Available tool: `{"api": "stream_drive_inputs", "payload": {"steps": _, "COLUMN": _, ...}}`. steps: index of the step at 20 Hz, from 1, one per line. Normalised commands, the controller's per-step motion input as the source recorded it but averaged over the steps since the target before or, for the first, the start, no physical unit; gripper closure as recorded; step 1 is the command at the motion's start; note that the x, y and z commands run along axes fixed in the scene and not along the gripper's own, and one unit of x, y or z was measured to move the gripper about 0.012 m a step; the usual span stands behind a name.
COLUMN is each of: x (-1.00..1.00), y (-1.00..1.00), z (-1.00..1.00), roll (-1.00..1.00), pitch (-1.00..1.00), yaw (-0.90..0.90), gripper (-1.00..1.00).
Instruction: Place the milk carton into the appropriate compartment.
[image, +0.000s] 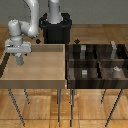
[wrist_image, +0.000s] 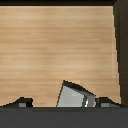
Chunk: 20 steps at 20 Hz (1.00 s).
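The light wooden bin (image: 35, 62) on the exterior view's left is the biggest thing here, a shallow walled tray on thin legs, and its floor looks bare apart from the arm working over it. Beside it on the exterior view's right stands the dark compartmented bin (image: 100, 67), split by partitions into four sections, each already holding a small grey item; this is presumably where the carton is meant to go, one kind of item per section. The Panda arm (image: 30, 20) curls down from its black base toward the far left corner of the wooden bin, a pose that puts the end effector (image: 19, 59) low over the tray. In the wrist view, the milk carton (wrist_image: 75, 95) sits between the two dark fingertips (wrist_image: 20, 103), a grey box tilted at an angle against the wood floor. The fingers stand fairly wide on either side of it; whether they actually press on the carton I cannot tell, since the contact points are hidden at the frame edge.
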Motion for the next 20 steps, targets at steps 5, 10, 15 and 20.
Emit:
{"api": "stream_drive_inputs", "payload": {"steps": 5, "x": 0.0, "y": 0.0, "z": -0.2, "roll": 0.0, "pitch": 0.0, "yaw": 0.0, "gripper": 1.0}}
{"api": "stream_drive_inputs", "payload": {"steps": 10, "x": 0.0, "y": 0.0, "z": 0.0, "roll": 0.0, "pitch": 0.0, "yaw": 0.0, "gripper": 1.0}}
{"api": "stream_drive_inputs", "payload": {"steps": 15, "x": 0.0, "y": 0.0, "z": 0.8, "roll": 0.0, "pitch": 0.0, "yaw": 0.0, "gripper": 1.0}}
{"api": "stream_drive_inputs", "payload": {"steps": 20, "x": 0.0, "y": 0.0, "z": 1.0, "roll": 0.0, "pitch": 0.0, "yaw": 0.0, "gripper": 1.0}}
